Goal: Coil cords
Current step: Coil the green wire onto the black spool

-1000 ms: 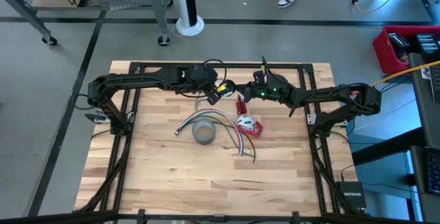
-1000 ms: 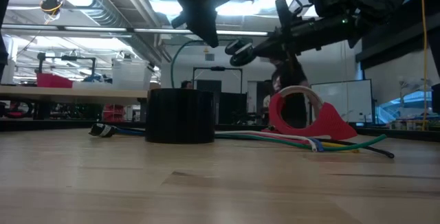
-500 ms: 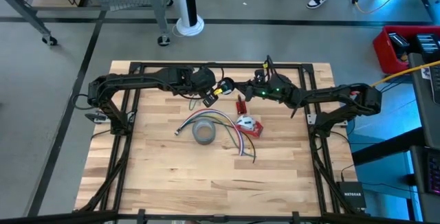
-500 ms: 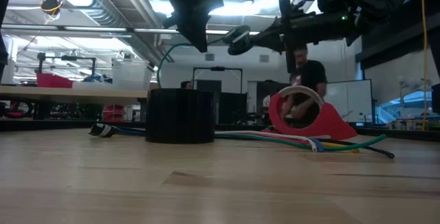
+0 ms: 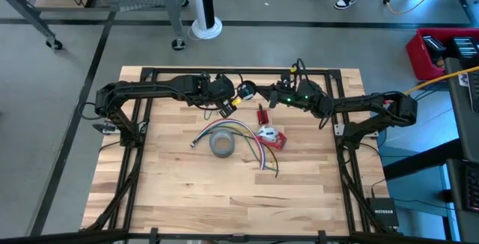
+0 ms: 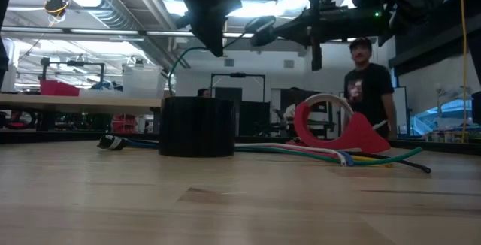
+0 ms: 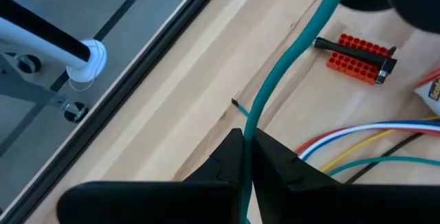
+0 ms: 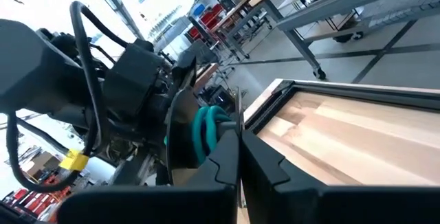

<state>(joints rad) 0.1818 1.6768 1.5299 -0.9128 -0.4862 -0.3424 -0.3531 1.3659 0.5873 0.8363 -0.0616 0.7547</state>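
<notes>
Both arms meet above the table's (image 5: pixel 187 199) 12 o'clock edge in the high view, grippers nearly nose to nose. Left gripper (image 5: pixel 226 108) comes in from 9 o'clock; its wrist view shows the fingers (image 7: pixel 220 165) pressed together, pinching the green cord (image 7: pixel 289 59), which runs up from between the tips and out of frame. Right gripper (image 5: pixel 263 98) comes in from 3 o'clock, fingers (image 8: pixel 261 165) pressed together too; its wrist view shows a few green cord loops (image 8: pixel 210 131) just beyond the tips, wound on a spool. Can't tell from that view whether the right tips actually hold the cord or just sit beside it. In the low view the cord (image 6: pixel 184 57) arcs down from the left gripper (image 6: pixel 212 46), well above the table. Below and toward 6 o'clock of the grippers: grey tape roll (image 5: pixel 222 144) flat on the wood, a bundle of loose coloured wires (image 5: pixel 251 143) fanning from its 12 o'clock side round to 4 o'clock, with a plug end (image 5: pixel 194 143) at the roll's 9 o'clock. Red tape dispenser (image 5: pixel 271 137) sits just at 3 o'clock of the roll, touching the wires. Small red block (image 5: pixel 262 115) lies between dispenser and grippers; left wrist view shows it as a red pin strip (image 7: pixel 357 59) with a dark bar across it. A person (image 6: pixel 370 83) stands in the room beyond the table in the low view.
</notes>
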